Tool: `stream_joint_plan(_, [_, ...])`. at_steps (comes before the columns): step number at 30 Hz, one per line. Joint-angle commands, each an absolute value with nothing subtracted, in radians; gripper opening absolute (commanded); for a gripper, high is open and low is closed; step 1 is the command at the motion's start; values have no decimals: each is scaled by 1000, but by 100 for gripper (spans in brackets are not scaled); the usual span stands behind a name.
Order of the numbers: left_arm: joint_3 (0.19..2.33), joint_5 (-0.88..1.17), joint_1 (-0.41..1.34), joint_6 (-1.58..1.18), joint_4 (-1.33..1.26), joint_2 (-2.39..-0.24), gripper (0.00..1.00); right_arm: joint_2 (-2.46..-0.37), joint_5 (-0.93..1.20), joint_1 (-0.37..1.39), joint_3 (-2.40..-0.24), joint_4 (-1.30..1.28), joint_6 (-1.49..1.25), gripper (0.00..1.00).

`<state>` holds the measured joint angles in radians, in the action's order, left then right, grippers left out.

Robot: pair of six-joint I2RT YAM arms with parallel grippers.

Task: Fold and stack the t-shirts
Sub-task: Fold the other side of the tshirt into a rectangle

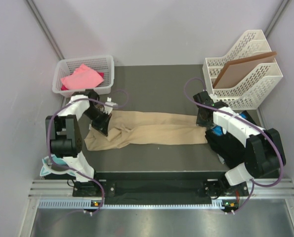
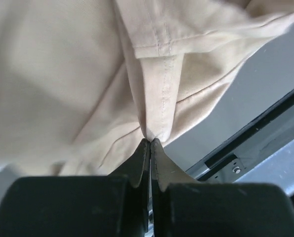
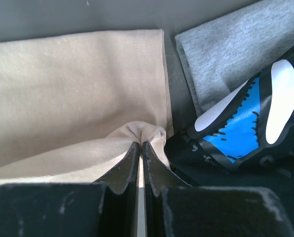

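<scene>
The tan trousers lie stretched in a long, rumpled band across the dark counter [image 1: 156, 89], between the two arms. The left hand [image 2: 150, 143] is pressed together on a fold at the trousers' left end, pinching the cloth just below a stitched hem, as the left wrist view shows. The right hand [image 3: 140, 144] pinches a small bunched fold at the trousers' right edge, its fingers closed tight on the fabric. Just beside that edge, to the right, lies a black and blue shirt [image 3: 245, 128] with white patches, and beyond it a grey cloth [image 3: 226, 49]. At the far left corner of the counter a white basket [image 1: 108, 74] holds a pink shirt [image 1: 80, 76]. At the far right stands a white file rack [image 1: 250, 96] with a brown board [image 1: 243, 69] leaning in it.
</scene>
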<state>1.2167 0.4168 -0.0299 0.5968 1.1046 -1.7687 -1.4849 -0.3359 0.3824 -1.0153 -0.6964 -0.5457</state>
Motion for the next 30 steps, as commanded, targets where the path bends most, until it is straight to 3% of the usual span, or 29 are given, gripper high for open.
stream_joint_plan(1, [1405,413,-28,604,1230,-1617,0,-1430,-368,380,-1077,-707,-546,0])
stream_joint_plan(5, [1547,385,-28,615,1289,-1540,0,-1413,-371,380,-1072,-710,-549,0])
stream_joint_plan(9, [1546,356,-20,624,1235,-1529,0,-1411,-370,380,-1071,-713,-551,0])
stream_joint_plan(30, [1726,58,-17,604,1097,-1924,0,-1433,-379,379,-1062,-701,-551,0])
